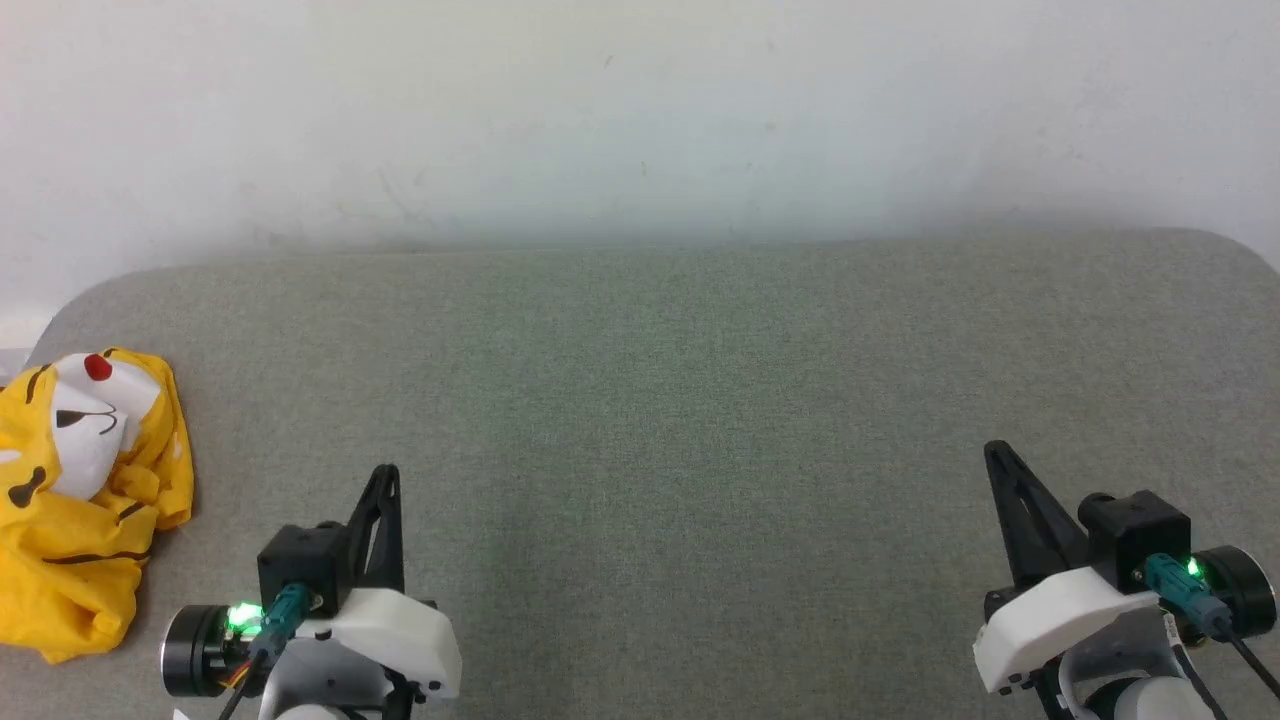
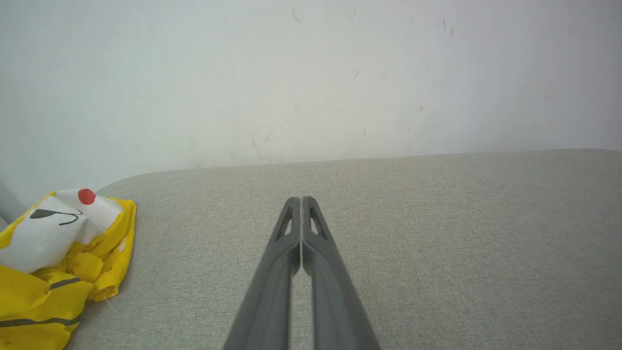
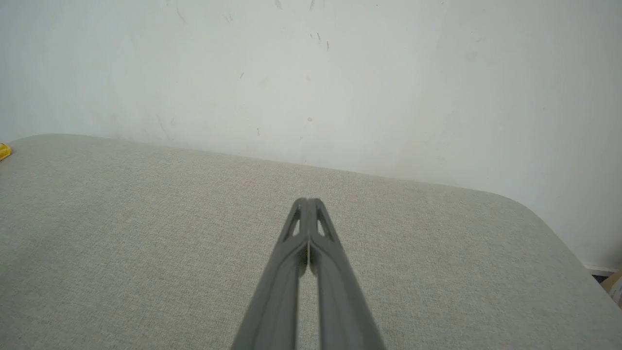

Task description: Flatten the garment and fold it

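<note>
The garment [image 1: 85, 510], a bright yellow T-shirt, lies crumpled in a loose heap at the 9 o'clock edge of the grey fabric-covered desk [image 1: 680, 400], near that side's rounded far corner. Its printed face is turned up: a white patch with a red dot [image 1: 98, 367] at the top and dark marks and stripes lower down. In the head view the left claw [image 1: 388, 472] sits at about 7 o'clock, its two dark fingers pressed together and pinching nothing, pointing toward 12 o'clock over bare cloth. It stands near the heap but apart from it, with a strip of desk between them. The right claw [image 1: 992, 450] sits at about 5 o'clock, well apart from the shirt, its fingers likewise pressed together on nothing and leaning slightly toward 11 o'clock. In the left wrist view the left claw [image 2: 301, 199] shows its tips meeting along one seam, with the garment [image 2: 58, 262] at 8 o'clock. In the right wrist view the right claw [image 3: 307, 200] is closed the same way, and a sliver of yellow [image 3: 4, 151] shows at 9 o'clock. A scuffed white wall [image 1: 640, 120] rises behind the desk at 12 o'clock.
</note>
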Controlling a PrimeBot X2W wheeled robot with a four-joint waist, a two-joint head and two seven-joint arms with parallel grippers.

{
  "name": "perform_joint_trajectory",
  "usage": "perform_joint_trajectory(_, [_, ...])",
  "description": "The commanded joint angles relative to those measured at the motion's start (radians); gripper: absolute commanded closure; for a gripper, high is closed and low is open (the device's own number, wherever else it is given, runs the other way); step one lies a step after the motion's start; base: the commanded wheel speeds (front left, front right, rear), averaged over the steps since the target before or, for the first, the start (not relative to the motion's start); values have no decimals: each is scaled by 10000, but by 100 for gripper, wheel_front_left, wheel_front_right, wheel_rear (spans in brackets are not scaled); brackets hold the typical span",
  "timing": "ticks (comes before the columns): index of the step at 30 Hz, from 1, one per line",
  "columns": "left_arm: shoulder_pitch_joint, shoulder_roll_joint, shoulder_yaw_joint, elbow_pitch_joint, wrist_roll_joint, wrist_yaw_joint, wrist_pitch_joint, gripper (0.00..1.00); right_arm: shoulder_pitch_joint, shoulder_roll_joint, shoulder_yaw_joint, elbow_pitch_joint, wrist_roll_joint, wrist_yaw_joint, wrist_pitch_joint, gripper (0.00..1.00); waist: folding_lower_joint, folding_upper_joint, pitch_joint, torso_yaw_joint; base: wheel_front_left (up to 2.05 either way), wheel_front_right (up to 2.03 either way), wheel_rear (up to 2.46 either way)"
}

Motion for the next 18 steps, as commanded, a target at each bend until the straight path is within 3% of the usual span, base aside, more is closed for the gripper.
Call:
perform_joint_trajectory(1, [-129, -20, 41, -53, 66, -81, 1, 100, -146, 34, 1, -41, -74, -21, 5, 100, 0, 0, 0, 0, 0, 0, 0])
perform_joint_trajectory(18, [-129, -20, 41, -53, 66, -81, 1, 100, -146, 34, 1, -41, -74, -21, 5, 100, 0, 0, 0, 0, 0, 0, 0])
